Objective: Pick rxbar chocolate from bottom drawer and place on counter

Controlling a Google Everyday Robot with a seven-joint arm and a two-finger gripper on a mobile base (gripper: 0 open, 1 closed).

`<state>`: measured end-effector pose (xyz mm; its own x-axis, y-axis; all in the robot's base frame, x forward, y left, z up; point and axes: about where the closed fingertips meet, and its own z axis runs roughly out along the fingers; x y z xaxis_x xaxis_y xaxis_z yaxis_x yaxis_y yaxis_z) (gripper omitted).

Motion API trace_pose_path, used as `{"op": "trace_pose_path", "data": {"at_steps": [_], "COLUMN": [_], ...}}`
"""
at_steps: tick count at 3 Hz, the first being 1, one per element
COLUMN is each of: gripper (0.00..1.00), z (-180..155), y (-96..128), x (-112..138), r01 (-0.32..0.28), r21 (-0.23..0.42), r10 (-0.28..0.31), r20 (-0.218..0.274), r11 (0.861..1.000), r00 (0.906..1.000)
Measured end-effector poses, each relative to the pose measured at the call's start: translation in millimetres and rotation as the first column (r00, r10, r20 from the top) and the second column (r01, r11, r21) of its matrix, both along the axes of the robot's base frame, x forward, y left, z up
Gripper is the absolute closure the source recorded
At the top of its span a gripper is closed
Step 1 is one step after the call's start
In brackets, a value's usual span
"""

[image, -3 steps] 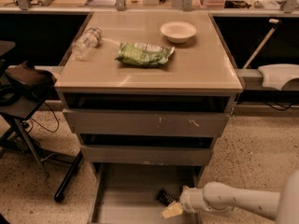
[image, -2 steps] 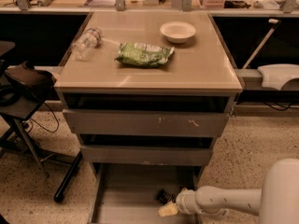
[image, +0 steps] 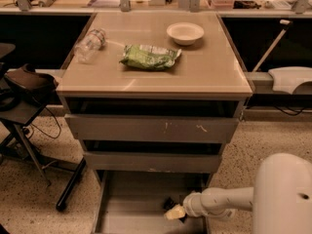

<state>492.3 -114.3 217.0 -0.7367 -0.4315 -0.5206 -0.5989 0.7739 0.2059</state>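
Speckled flooring (image: 34,199) surrounds a grey three-drawer cabinet whose tan desk (image: 214,74) carries a green snack bag (image: 150,56), a pale bowl (image: 185,32) and a clear plastic bottle (image: 89,44) lying on its side. No dark snack bar shows anywhere on that top, so the placing part of the task is not done

Below the two shallower drawers, the bottom drawer (image: 129,201) stands pulled out with its plain grey floor in view, so access is already there. The white arm (image: 226,201) reaches in from the right, and the hand (image: 174,211) sits low inside the drawer near its right side, close above the drawer floor. A small dark shape (image: 170,202) lies touching or just beside the tip of the hand. I take it to be the rxbar chocolate, though its lettering is too small to read. Whether the hand is open or closed, I cannot tell, nor whether the bar is gripped or merely next to it

By my reading the work is at the reaching or the grasp stage, with the hand down by the bar and lifting not yet begun. What remains is securing the bar, raising it clear of the drawer and past the two upper drawer fronts, carrying it over the desk edge and setting it on a bare patch, of which the near right part looks roomiest
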Motion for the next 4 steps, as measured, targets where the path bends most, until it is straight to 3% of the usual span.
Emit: {"op": "trace_pose_path", "data": {"at_steps": [1,2,4], "gripper": [0.00,0.00,0.00], "z": [-34,-58,-54], "y": [-27,-45,-44], "x": [30,50,50], "r01": [0.074,0.130,0.130], "r21": [-0.082,-0.127,-0.127], "r10": [-0.079,-0.136,-0.136], "r20": [-0.057,-0.040,-0.040], "r11": [0.994,0.983,0.983], "r00": [0.9952,0.9898,0.9898]}}
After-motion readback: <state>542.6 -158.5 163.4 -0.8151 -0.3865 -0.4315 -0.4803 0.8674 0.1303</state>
